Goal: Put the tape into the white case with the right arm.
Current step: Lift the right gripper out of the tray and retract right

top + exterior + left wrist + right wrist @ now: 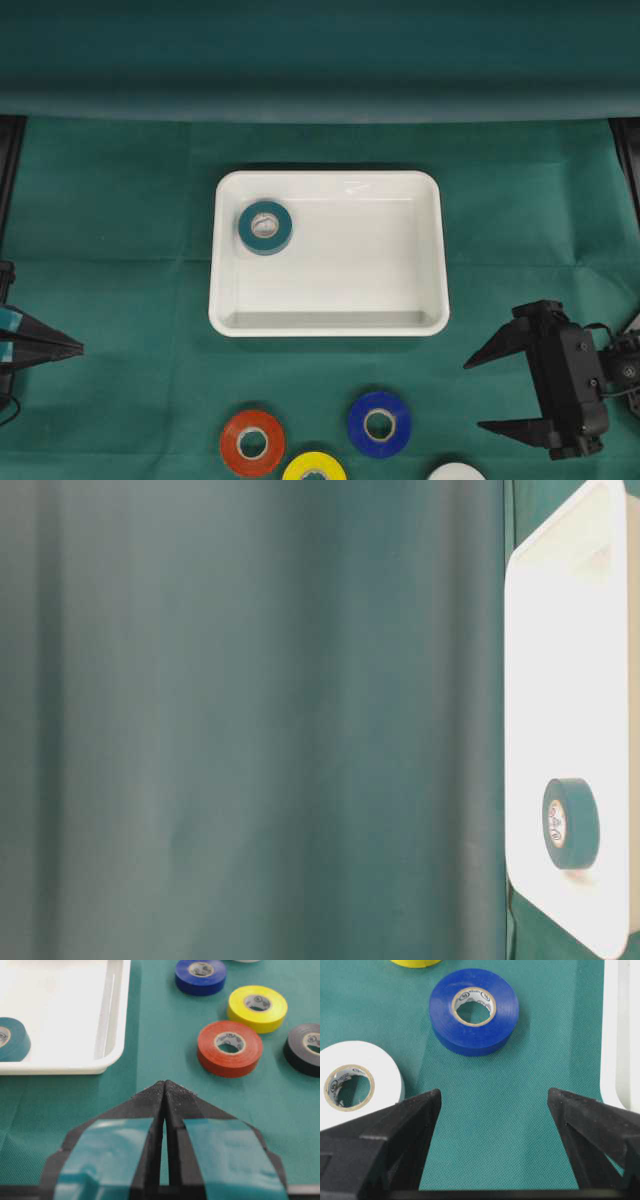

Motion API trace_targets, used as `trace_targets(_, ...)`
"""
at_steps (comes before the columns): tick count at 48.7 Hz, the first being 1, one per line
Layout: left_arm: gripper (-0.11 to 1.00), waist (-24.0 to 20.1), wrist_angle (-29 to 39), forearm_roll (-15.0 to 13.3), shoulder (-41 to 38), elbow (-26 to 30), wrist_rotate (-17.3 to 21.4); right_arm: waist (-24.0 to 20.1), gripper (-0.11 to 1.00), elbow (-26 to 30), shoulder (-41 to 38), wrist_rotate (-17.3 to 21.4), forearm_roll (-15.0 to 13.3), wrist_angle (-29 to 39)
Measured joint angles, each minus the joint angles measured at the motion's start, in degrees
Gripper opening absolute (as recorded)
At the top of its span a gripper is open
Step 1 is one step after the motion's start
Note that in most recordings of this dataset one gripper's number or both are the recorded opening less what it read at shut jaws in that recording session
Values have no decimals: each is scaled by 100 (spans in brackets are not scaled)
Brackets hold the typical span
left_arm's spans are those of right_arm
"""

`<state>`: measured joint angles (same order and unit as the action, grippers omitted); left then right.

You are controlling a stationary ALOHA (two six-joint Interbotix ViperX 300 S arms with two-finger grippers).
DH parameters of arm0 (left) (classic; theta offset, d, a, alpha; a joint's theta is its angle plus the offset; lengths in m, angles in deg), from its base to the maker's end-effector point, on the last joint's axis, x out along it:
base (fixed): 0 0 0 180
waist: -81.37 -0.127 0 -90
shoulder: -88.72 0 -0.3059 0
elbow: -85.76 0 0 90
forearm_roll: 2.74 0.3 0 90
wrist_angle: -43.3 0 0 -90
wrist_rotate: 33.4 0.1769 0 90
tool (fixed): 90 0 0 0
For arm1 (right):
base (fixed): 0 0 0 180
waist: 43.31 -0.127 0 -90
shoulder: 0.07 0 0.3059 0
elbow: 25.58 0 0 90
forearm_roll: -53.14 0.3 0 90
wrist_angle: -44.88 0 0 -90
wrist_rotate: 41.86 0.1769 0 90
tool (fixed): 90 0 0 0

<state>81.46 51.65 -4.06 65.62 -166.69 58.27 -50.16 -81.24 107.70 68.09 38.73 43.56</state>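
While a teal tape roll [265, 227] lies flat in the far left corner of the white case [430, 250], blue [380, 424], orange [252, 441], yellow [314, 468] and white [456, 471] rolls sit along the near edge of the green cloth [120, 250]. The right gripper [490, 392] hangs spread apart and empty by the right edge; the left gripper [164, 1087] is pinched together. A green backdrop [320, 60] rises behind.
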Motion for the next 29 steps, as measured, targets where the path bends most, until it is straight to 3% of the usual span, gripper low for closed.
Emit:
trace_targets(13, 0, 9, 9, 9, 0, -9, 0, -18, 59, 44, -193, 0, 0, -9)
trace_targets(29, 0, 0, 9, 9, 0, 0, 0, -396, 59, 738, -1134, 0, -9, -53)
